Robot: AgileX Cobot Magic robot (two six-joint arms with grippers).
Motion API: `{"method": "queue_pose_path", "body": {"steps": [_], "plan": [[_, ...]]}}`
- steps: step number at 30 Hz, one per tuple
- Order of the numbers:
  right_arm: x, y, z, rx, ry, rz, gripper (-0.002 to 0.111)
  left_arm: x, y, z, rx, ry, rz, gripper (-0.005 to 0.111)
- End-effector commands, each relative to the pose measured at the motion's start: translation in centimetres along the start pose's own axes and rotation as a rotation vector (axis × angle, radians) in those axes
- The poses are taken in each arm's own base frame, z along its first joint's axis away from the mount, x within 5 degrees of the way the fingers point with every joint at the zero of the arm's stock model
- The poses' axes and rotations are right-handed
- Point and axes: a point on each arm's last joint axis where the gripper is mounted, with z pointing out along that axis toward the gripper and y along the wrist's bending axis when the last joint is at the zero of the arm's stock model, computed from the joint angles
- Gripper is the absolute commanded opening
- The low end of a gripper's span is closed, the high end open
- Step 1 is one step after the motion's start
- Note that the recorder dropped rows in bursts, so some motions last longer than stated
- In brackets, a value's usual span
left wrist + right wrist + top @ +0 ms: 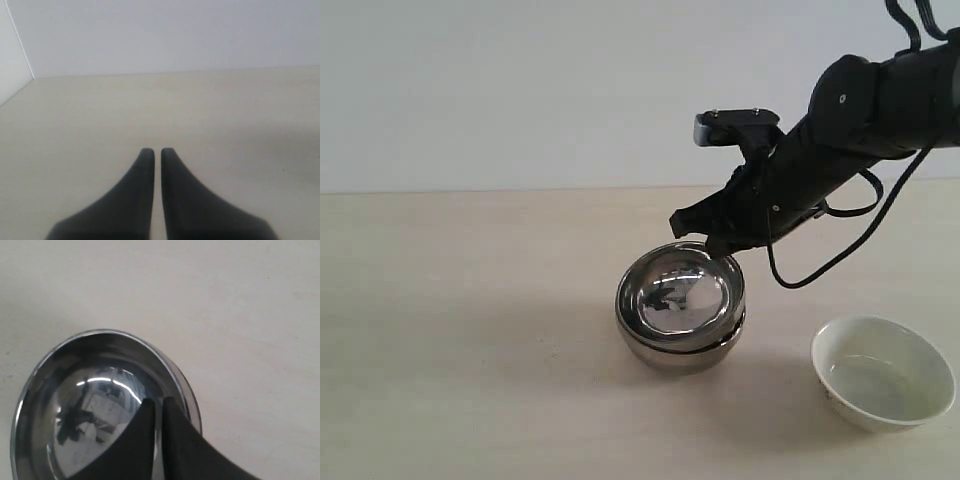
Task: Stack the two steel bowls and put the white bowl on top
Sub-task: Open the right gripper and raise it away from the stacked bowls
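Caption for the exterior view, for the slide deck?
Stacking in progress: right end effector at the rim of the two nested steel bowls; white bowl sits apart, not yet stacked.

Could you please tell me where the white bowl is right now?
In the exterior view, the white bowl stands upright on the table at the lower right, apart from the stacked steel bowls to its left.

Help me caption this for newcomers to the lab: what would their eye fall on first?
The two steel bowls, mirror-bright and nested one inside the other in the middle of the table, draw the eye first. Next comes the black right end effector, jaws together at the stack's back rim. The white bowl sits alone to the right, apart from the stack.
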Motion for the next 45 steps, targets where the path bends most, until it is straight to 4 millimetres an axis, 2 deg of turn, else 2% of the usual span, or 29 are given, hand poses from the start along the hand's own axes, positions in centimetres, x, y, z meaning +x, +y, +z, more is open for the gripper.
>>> {"method": "queue_pose_path", "body": {"steps": [1,7,16,24,31,39,45], "plan": [[0.6,-0.3,0.5,0.026,0.007,-0.035,0.000,0.1,0.0,0.0,0.000,0.001,-0.014,0.004],[1.4,-0.7,2.2,0.029,0.051,-0.027,0.000,0.1,0.0,0.0,0.000,0.001,-0.014,0.004],[1.1,-0.7,2.0,0.033,0.029,-0.026,0.000,0.1,0.0,0.0,0.000,0.001,-0.014,0.004],[-0.1,-0.8,1.4,0.061,-0.097,-0.032,0.000,0.1,0.0,0.0,0.000,0.001,-0.014,0.004],[-0.7,-0.9,2.2,0.055,-0.186,0.068,0.000,0.1,0.0,0.0,0.000,0.001,-0.014,0.004],[-0.2,-0.6,3.9,0.059,-0.172,0.054,0.000,0.1,0.0,0.0,0.000,0.001,-0.014,0.004],[-0.3,-0.6,3.7,0.059,-0.179,0.043,0.000,0.1,0.0,0.0,0.000,0.001,-0.014,0.004]]}}
